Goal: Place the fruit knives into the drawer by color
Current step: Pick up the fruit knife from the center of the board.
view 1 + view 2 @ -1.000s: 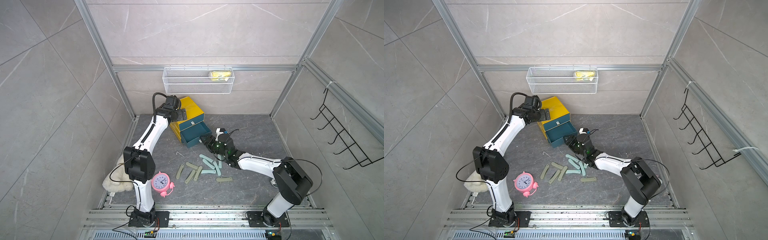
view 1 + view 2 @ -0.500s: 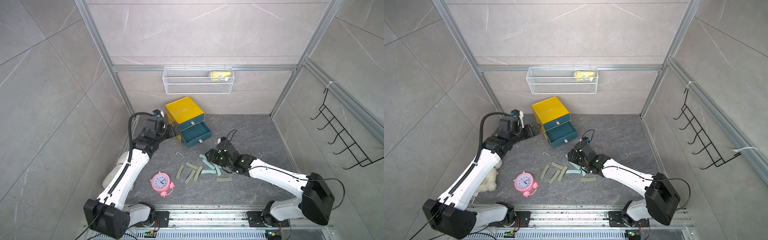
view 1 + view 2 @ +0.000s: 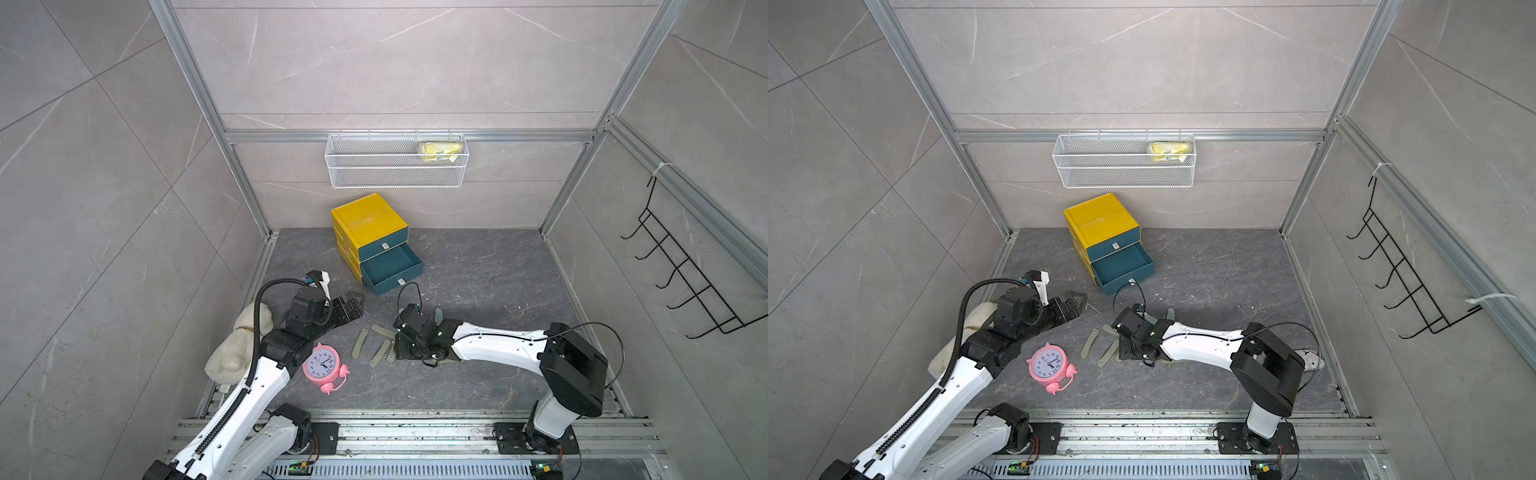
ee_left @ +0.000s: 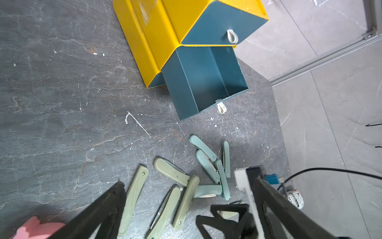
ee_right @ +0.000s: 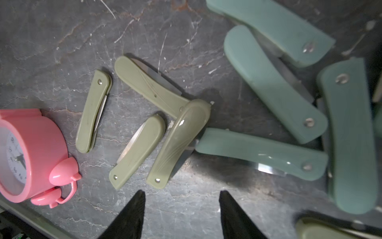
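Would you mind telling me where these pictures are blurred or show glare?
Right wrist view: the teal knives look soft, the olive knives sharp, one showing a small glare spot. Left wrist view: the left hand is blurred up close, the drawer crisp.

You have the chest [image 3: 368, 220] at the back, its middle drawer [image 3: 390, 266] jutting forward — the knives [image 3: 360, 343] lie before it, the clock [image 3: 323, 368] to their left, the plush [image 3: 226, 361] further left.

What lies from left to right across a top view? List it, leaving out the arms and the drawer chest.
White plush toy → pink alarm clock → leftmost olive green fruit knife → black wall hook rack.
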`<state>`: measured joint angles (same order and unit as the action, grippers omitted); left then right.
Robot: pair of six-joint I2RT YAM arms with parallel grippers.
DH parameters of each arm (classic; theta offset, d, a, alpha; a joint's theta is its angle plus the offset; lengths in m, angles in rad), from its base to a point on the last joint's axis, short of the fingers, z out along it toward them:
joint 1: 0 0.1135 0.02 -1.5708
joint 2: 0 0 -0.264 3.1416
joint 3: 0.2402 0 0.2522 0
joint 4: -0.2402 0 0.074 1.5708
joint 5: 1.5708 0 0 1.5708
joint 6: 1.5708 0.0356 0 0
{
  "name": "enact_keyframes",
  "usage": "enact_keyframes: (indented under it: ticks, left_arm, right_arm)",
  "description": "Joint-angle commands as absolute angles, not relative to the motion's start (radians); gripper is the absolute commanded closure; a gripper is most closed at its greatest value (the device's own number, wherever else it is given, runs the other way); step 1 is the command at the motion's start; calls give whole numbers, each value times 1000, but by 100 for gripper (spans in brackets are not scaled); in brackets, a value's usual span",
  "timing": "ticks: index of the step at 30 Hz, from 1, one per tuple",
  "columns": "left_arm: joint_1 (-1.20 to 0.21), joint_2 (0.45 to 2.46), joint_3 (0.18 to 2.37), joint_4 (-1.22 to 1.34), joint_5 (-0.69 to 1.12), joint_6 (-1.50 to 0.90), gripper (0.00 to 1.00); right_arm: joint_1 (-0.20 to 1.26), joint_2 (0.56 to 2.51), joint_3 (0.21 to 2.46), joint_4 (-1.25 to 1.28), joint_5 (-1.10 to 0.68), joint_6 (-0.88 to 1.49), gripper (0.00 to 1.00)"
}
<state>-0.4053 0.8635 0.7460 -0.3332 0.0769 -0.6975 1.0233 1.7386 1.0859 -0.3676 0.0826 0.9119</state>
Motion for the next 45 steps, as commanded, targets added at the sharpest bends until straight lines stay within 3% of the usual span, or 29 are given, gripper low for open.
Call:
enact_keyframes:
  ticks: [1,15,26,37,45]
  left_arm:
    - [-408,835,739,-305,70,-709,1]
    - [-408,781,719,-333,101,-695,1]
    - [-408,762,733,-343,132,-687,0]
    - [-408,781,723,-344,140,-695,1]
    - [-408,800,721,-342,146,-701,1]
  right_arm:
    - [1044,1778,1150,-414,139,988,39]
    - [1051,1947,1344,-619,214,1142,44]
    - [1028,2010,1364,-596,206,1174,47]
    - [1014,2016,1336,-650,203,1145,71]
    - [1016,1949,1270,-546,226,1062,85]
